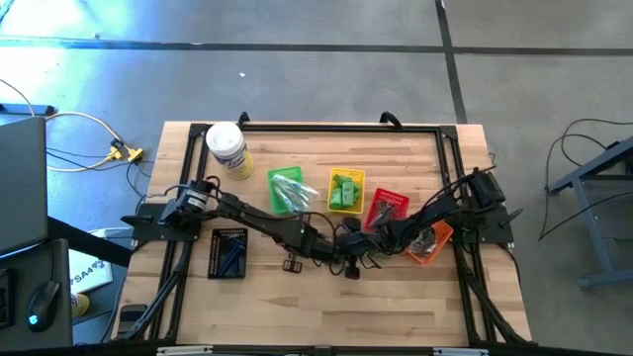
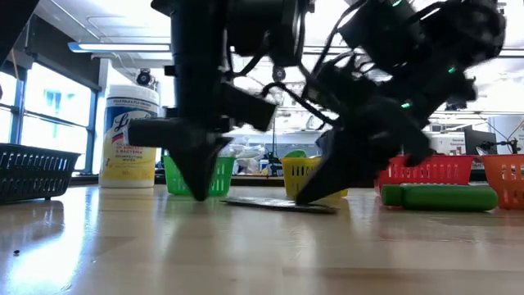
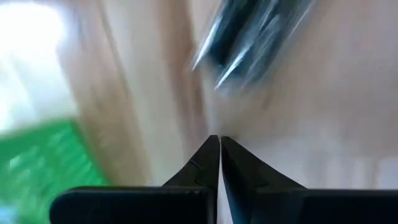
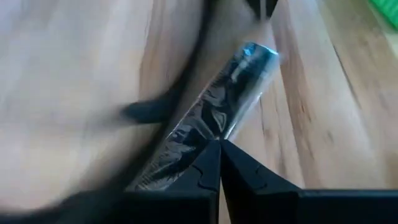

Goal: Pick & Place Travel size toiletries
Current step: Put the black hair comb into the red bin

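A slim clear packet [image 4: 205, 118], glinting silver and dark, lies flat on the table [image 1: 396, 307], long axis slanted across the wood grain. Both the left end effector [image 3: 219, 149] and right end effector [image 4: 219, 152] are pinched closed, tips at the packet

Both arms reach inward and meet low over the desk's centre. Left end effector [image 3: 219, 152]: fingers closed together, tips pointing down at the surface. Right end effector [image 4: 219, 155]: fingers likewise closed, tips pressed together, angled downward.

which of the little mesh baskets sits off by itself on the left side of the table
The black mesh basket, near the left arm's base; the green, yellow, red and orange ones line up across the middle.
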Motion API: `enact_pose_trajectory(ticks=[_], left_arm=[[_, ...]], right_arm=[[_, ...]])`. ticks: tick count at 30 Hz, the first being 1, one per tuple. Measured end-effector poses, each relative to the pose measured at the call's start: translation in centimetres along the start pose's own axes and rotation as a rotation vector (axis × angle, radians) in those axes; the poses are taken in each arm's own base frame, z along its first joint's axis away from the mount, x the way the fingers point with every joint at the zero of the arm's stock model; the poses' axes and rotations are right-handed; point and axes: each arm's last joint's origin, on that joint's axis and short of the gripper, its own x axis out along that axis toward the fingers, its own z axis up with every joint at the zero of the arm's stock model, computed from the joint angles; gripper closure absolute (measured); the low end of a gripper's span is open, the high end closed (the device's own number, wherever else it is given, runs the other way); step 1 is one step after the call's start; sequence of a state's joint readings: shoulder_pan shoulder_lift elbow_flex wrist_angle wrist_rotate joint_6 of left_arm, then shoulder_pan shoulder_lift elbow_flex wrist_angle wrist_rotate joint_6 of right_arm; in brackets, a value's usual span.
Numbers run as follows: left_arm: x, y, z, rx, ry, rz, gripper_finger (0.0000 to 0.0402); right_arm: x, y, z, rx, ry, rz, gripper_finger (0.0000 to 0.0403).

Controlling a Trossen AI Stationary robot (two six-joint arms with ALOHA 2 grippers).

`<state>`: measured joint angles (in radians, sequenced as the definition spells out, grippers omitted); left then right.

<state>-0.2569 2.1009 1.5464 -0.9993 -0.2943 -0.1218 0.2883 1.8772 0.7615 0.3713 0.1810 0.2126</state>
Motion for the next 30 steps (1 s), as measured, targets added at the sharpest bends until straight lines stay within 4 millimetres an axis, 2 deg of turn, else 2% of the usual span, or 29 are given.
enact_pose_trajectory(ticks=[7, 10, 13, 19, 24, 30], left_arm=[[-0.8, 0.4, -0.1, -0.037, 0.037, 0.054, 0.0389], [-1.0, 0.5, 0.0, -0.046, 0.026, 0.054, 0.0389], [-1.1, 0.5, 0.0, -0.064, 0.019, 0.069, 0.0389], [-2.1, 0.6, -0.1, -0.087, -0.021, 0.085, 0.0389], [-3.9, -0.1, -0.1, 0.010, -0.134, 0.102, 0.0399], [-4.7, -0.2, -0.8, 0.066, -0.371, -0.102, 0.0400]], right_arm=[[-3.6, 2.4, 3.1, -0.111, -0.046, 0.000, 0.0401], [-3.7, 3.1, 3.9, -0.135, -0.031, 0.003, 0.0401], [-3.8, 3.3, 4.0, -0.128, -0.018, -0.002, 0.0401], [-3.3, 3.1, 3.3, 0.005, 0.032, -0.045, 0.0401], [-3.5, 3.7, 2.8, 0.038, 0.025, -0.109, 0.0401], [-3.6, 4.3, 2.6, 0.156, 0.037, -0.063, 0.0401]])
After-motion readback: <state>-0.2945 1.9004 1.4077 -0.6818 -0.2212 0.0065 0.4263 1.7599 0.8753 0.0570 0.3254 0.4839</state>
